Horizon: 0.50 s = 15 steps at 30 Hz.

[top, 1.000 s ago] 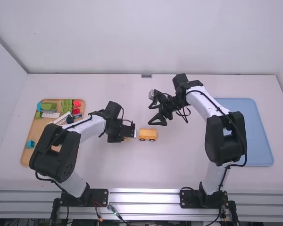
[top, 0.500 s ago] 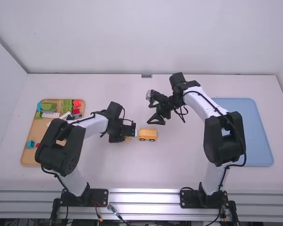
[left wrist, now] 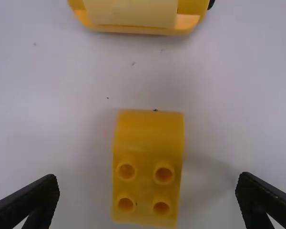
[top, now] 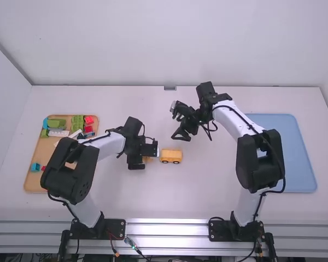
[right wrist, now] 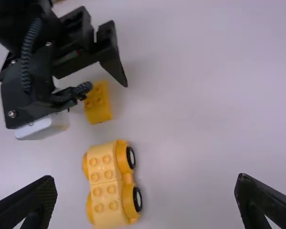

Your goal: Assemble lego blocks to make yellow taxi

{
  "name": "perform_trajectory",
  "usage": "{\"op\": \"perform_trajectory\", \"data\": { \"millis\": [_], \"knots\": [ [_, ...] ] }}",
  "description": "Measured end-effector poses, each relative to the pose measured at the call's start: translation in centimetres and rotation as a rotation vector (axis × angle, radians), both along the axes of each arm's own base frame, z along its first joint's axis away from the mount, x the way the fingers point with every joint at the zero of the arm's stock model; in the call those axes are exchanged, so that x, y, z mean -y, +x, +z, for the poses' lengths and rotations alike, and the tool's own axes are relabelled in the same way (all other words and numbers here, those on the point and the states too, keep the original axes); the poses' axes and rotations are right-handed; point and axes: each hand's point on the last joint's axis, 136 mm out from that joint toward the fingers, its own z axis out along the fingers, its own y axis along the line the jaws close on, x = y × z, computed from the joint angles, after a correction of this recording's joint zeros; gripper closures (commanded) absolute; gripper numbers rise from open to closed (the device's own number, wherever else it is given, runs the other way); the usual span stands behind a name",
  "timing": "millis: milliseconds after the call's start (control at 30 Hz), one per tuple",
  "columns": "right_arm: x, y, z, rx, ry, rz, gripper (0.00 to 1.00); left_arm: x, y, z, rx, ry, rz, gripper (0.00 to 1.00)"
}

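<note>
on the white table (top: 208, 185), in front of my two arms, a small yellow block (left wrist: 148, 157) lies between the fingers (left wrist: 38, 198) of my left gripper (left wrist: 148, 183), which stand spread with a gap on either side, near the wheeled yellow car body (right wrist: 105, 191) it appears meant to join. my right gripper (right wrist: 147, 183), also spread and holding nothing, is raised on the far side of the car body. the likeliest trouble, i judge, is a lopsided grasp: one finger could meet the block first and twist or shove it towards the car body. a grip too near the block's rounded end might slip, letting it tip on the way up. at assembly, the unheld car body could roll on its wheels (right wrist: 130, 158) under sideways pressure, leaving the studs (right wrist: 98, 202) out of line. the arms work at close quarters, so a careless lowering of the right could knock the left. i can read no label or lettering on either yellow piece.
</note>
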Motion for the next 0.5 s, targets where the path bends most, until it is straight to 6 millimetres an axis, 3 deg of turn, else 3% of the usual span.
{"op": "perform_trajectory", "data": {
  "millis": [167, 333, 433, 500],
  "knots": [
    [0.9, 1.1, -0.4, 0.015, -0.078, -0.082, 0.01, -0.3, 0.5, 0.0, 0.016, 0.017, 0.035, 0.01],
    [1.2, 0.9, 1.2, 0.067, -0.148, -0.117, 0.01, -1.1, 0.7, -0.1, 0.011, 0.050, 0.104, 0.01],
    [1.0, 0.7, 2.4, 0.108, -0.165, -0.115, 0.01, -0.9, -0.8, 0.1, -0.034, 0.026, 0.017, 0.01],
    [0.8, 0.0, 2.5, 0.107, -0.175, -0.092, 0.01, -0.4, -1.2, 1.4, -0.029, -0.061, -0.064, 0.01]
  ]
}}
